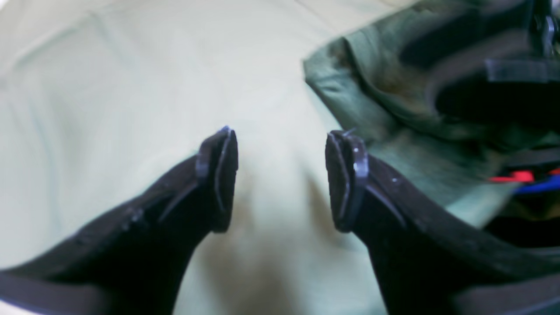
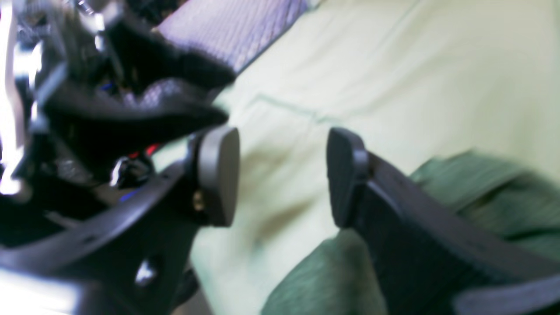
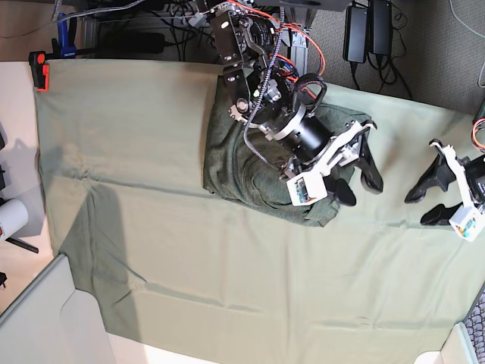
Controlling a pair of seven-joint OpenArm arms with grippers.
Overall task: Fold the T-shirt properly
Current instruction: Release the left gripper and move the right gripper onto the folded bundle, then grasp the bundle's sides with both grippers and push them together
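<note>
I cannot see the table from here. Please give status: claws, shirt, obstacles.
Left claw open, empty, over bare cloth. Right claw open, empty, beside the T-shirt. T-shirt bunched in a heap, not yet folded. Nothing else on the cloth.

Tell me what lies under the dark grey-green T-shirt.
The dark heathered grey-green knit T-shirt rests bunched on the pale mint-green table cloth. Whatever sits beneath the bunched fabric itself is covered.

The T-shirt (image 3: 242, 163) lies bunched on the table cloth (image 3: 189, 265), just above centre. The right gripper (image 3: 356, 178) hangs at its 3 o'clock edge. The left gripper (image 3: 428, 201) sits farther out at 3 o'clock.
</note>
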